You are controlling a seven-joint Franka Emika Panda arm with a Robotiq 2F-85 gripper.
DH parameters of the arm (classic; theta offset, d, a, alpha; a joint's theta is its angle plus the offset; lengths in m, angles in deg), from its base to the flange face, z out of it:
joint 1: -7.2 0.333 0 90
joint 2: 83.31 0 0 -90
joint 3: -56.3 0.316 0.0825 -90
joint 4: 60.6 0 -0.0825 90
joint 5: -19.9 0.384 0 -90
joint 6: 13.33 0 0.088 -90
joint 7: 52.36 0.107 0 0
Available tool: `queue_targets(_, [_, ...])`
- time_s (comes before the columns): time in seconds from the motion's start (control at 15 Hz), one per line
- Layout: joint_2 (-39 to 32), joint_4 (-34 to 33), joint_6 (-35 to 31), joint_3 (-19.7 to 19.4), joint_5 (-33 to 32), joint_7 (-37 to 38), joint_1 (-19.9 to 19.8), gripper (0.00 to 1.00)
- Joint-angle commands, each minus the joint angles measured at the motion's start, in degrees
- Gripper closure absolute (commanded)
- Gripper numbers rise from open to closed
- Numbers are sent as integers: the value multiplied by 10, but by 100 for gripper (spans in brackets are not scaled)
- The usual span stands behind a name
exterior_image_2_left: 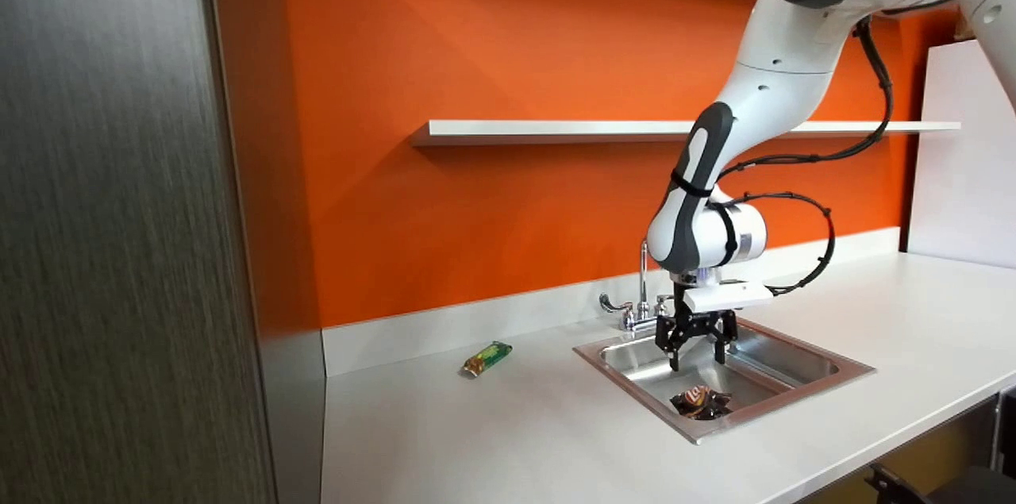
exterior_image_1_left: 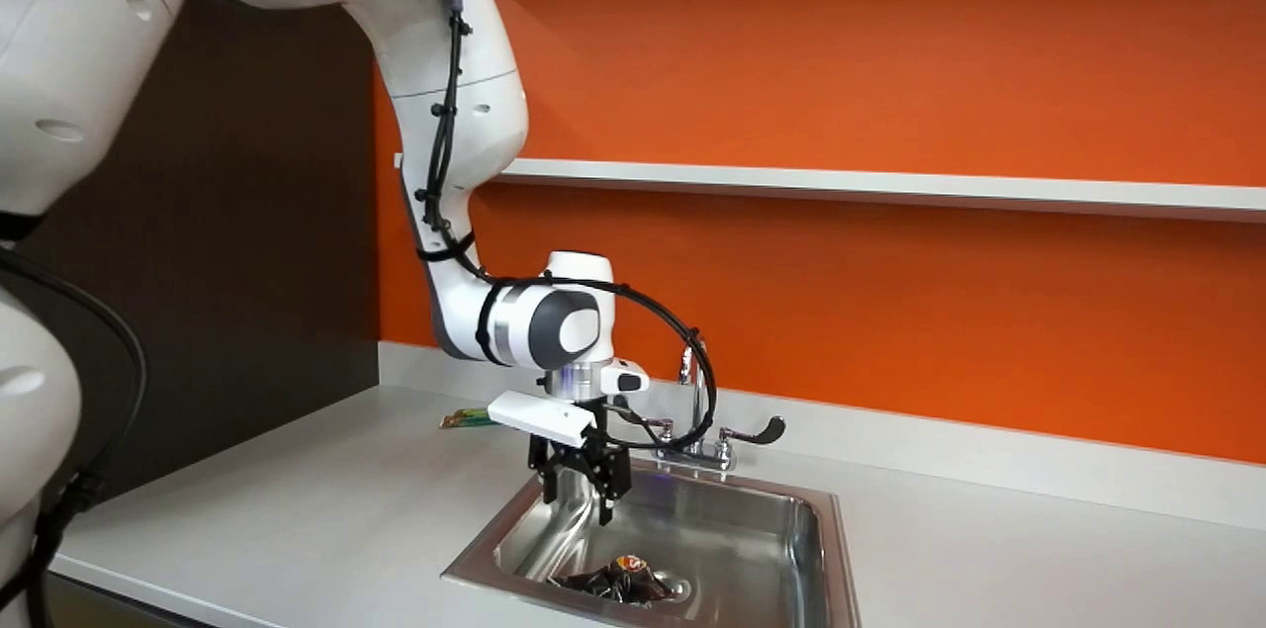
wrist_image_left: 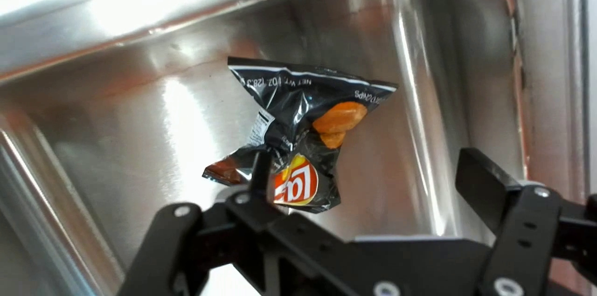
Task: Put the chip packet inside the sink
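The chip packet (exterior_image_1_left: 623, 583) is a crumpled black packet with a red and yellow logo. It lies on the bottom of the sink in both exterior views (exterior_image_2_left: 702, 403). In the wrist view, the chip packet (wrist_image_left: 308, 114) lies ahead of the fingers, and the left finger covers a bit of its lower left part. The sink is a rectangular steel basin with a flat rim (exterior_image_1_left: 837, 549), seen also in an exterior view (exterior_image_2_left: 849, 374). My gripper (exterior_image_1_left: 578, 511) is open and hangs over the sink, above the packet and apart from it. Nothing is between its fingers (wrist_image_left: 366, 170).
A chrome faucet (exterior_image_2_left: 643, 282) with two handles stands behind the sink, close to the gripper. A small green packet (exterior_image_2_left: 486, 359) lies on the white counter (exterior_image_2_left: 476, 440) near the wall. A white shelf (exterior_image_1_left: 841, 181) runs along the orange wall.
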Motion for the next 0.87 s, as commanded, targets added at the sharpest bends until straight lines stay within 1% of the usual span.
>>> queue_targets(0.0, [96,91,29,-8,-21,-6,16,0])
queue_targets(0.33, [202,196,70,-17,-67,11,32,0])
queue_targets(0.4, [134,143,46,-8,-44,0,24,0])
queue_targets(0.53, [150,158,47,-8,-46,0,24,0])
queue_targets(0.8, [138,150,46,-8,-46,0,24,0])
